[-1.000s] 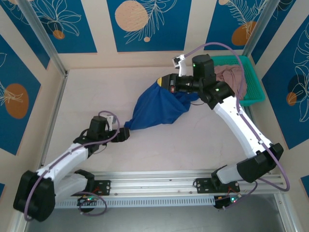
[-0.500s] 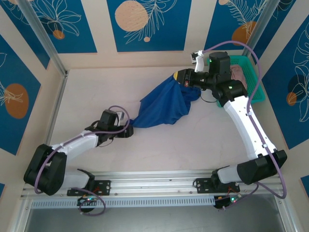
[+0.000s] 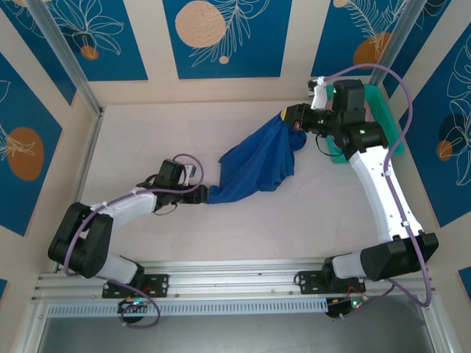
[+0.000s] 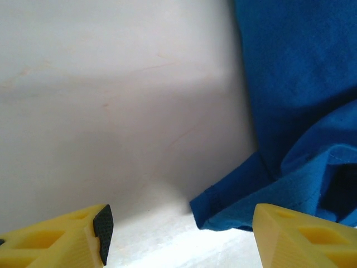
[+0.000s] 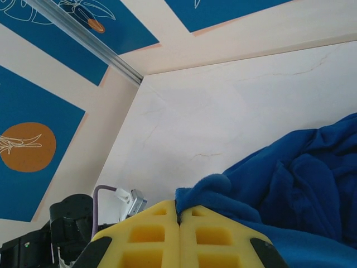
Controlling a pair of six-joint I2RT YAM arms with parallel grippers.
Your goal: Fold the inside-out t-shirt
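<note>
The right gripper [image 5: 178,211] has its yellow fingers [image 5: 150,237] pressed flat together, with a fold of the t-shirt [image 3: 257,165] pinched in the seam between them. It holds that end lifted near the worktop's [image 3: 147,140] far right corner, just beside the basket [image 3: 388,118].

The left gripper [image 3: 200,195] has its fingers [image 4: 83,240] partly open and grips nothing. A hemmed corner of the shirt lies on the worktop between them, closer to the right-hand finger. Whether that finger touches the cloth cannot be told.

The shirt runs on a diagonal. Its long axis goes from the raised far-right end down to a narrow tip at the left gripper, around the middle of the worktop and somewhat toward the near edge. It is widest in the middle and bunched into folds at the top.

Sleeves and collar cannot be made out in the gathered cloth. The right arm covers much of the basket, and its contents are hidden.
</note>
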